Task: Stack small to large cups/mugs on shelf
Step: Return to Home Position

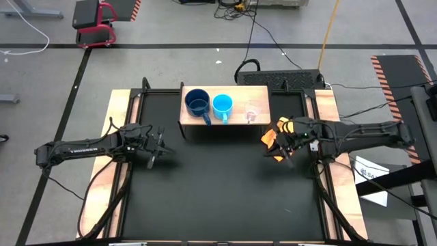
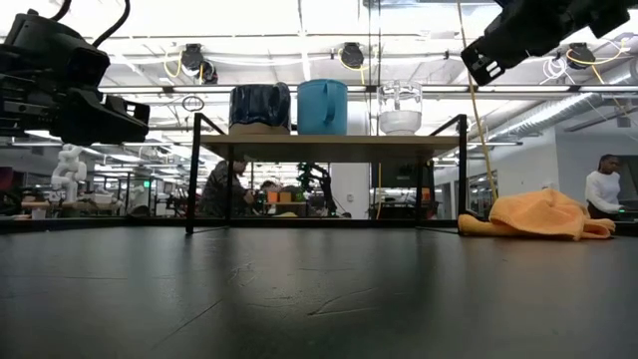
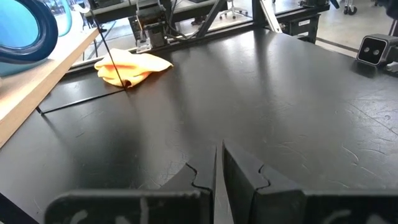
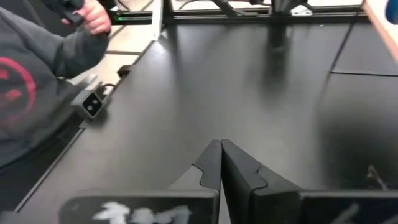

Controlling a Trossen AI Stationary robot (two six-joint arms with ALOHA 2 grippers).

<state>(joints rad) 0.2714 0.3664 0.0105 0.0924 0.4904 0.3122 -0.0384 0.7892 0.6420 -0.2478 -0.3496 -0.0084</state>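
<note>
Writing: white lettering runs along the left arm in the high view and looks like TROSSEN. No other text can be read.

Counts: cups 3, shelf 1, cloth 1, arms 2.

Shelf (image 1: pixel 239 94) stands at the far middle of the black desk (image 1: pixel 218 184). All three cups are upright on its wooden top board, in one row and side by side, not nested. In the high view, from left to right: dark navy mug (image 1: pixel 197 102), sky-blue mug (image 1: pixel 222 104), clear glass cup (image 1: pixel 252 111).

Left pincer (image 3: pixel 219 145): fingers slightly apart, holding nothing. It is raised above the left part of the desk, in front of the shelf's left end.

Right pincer (image 4: pixel 221 143): fingers pressed together, holding nothing. It is raised above the right part of the desk, beside the orange cloth (image 2: pixel 538 214), which lies crumpled on the desk off the shelf's right end.

Beyond the desk edge, the right wrist view shows a person's grey sleeve and a hand (image 4: pixel 96 15).
</note>
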